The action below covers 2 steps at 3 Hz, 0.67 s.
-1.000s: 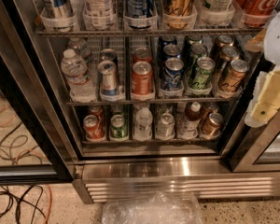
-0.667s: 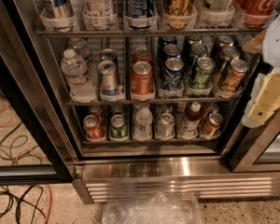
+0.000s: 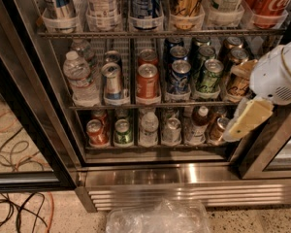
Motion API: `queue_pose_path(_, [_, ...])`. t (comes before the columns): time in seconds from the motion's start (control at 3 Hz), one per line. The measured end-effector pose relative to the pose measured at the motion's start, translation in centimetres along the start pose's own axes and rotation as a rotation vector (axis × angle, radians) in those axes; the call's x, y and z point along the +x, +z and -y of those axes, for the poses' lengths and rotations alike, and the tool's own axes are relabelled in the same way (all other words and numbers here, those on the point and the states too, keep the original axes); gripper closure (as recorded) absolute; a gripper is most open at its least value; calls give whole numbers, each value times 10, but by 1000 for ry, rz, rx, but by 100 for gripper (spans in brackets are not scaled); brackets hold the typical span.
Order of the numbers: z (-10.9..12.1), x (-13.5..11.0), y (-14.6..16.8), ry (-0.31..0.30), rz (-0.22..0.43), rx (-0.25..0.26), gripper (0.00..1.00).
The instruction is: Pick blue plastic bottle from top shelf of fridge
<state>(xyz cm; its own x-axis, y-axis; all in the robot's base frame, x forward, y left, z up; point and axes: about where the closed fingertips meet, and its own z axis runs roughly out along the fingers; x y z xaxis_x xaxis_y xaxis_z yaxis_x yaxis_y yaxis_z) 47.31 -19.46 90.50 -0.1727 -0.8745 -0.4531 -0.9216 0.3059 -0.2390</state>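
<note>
The blue plastic bottle point(image 3: 103, 3), wide with a pale bluish-white label of small dark print, stands in a clear cup holder on the top shelf point(image 3: 160, 33) of the fridge point(image 3: 34, 106), second from the left. Its top is cut off by the frame. My gripper point(image 3: 243, 124), white with a cream-yellow tip, hangs at the right edge in front of the middle rack. It is well below and to the right of the bottle and holds nothing that I can see.
On the top shelf a dark blue-and-red bottle point(image 3: 58, 1) stands left of the target and a blue-and-white patterned bottle point(image 3: 145, 1) right of it. Lower racks hold cans and water bottles point(image 3: 80, 76). Clear plastic wrap point(image 3: 157, 217) and cables point(image 3: 19, 208) lie on the floor.
My gripper has moved left and further into view from the right edge. The bottles and cans have not moved.
</note>
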Motion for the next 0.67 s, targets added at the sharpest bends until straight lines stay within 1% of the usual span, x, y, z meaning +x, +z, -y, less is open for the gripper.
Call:
queue_pose_path(0.33, [9,-11,27,-13,180,42,0])
queue_pose_path(0.67, [14,-19,25,-24,210,64,0])
